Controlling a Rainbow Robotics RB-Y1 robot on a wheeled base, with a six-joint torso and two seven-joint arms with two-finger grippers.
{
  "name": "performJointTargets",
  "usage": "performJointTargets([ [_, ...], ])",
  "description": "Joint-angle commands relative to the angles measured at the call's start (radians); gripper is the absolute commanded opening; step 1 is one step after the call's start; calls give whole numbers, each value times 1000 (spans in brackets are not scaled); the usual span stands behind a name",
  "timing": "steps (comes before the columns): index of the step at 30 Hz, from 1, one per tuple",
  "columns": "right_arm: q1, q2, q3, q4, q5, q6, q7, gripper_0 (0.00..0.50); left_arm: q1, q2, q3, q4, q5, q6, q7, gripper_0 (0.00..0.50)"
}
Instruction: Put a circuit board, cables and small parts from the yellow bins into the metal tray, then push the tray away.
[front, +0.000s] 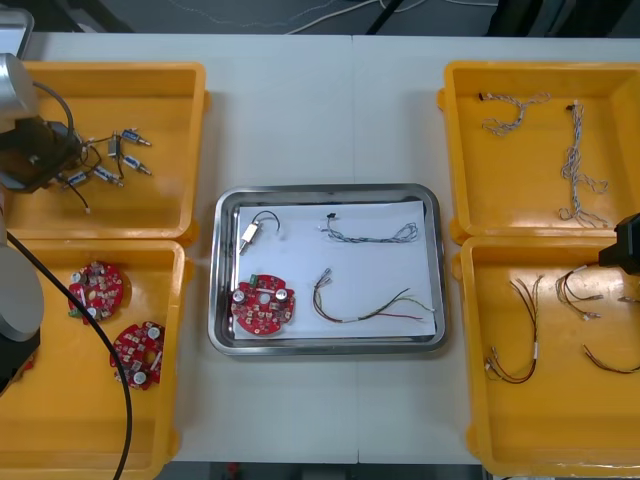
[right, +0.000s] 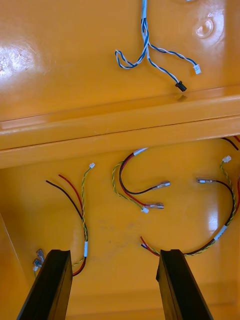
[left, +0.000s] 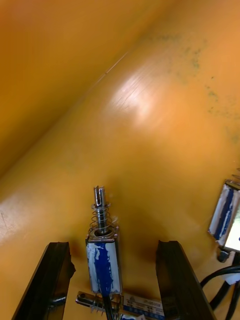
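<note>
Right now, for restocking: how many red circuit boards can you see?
4 circuit boards: one in the metal tray, near left corner; three in the left near yellow bin; the left arm may hide more.

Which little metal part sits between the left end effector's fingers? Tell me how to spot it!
Find the far yellow bin on the robot's left, where small metal parts lie. The left end effector hovers there, open. The one you want is the blue-and-white block lying lengthwise between its fingers, with a spring-wrapped pin pointing away from them.
</note>
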Motion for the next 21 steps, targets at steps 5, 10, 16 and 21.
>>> performJointTargets([
  [5,15,-35,-32,-32,-9,3,-42,500,22,-14,17,-12,-2,-10,33,159],
  [10,15,-35,-32,-32,-9,3,-42,500,22,-14,17,-14,-2,-12,33,0],
  [16,15,-35,-32,-32,-9,3,-42,500,13,-6,6,-34,3,19,30,0],
  [21,15,-35,-32,-32,-9,3,-42,500,3,14,-26,-86,23,103,27,0],
])
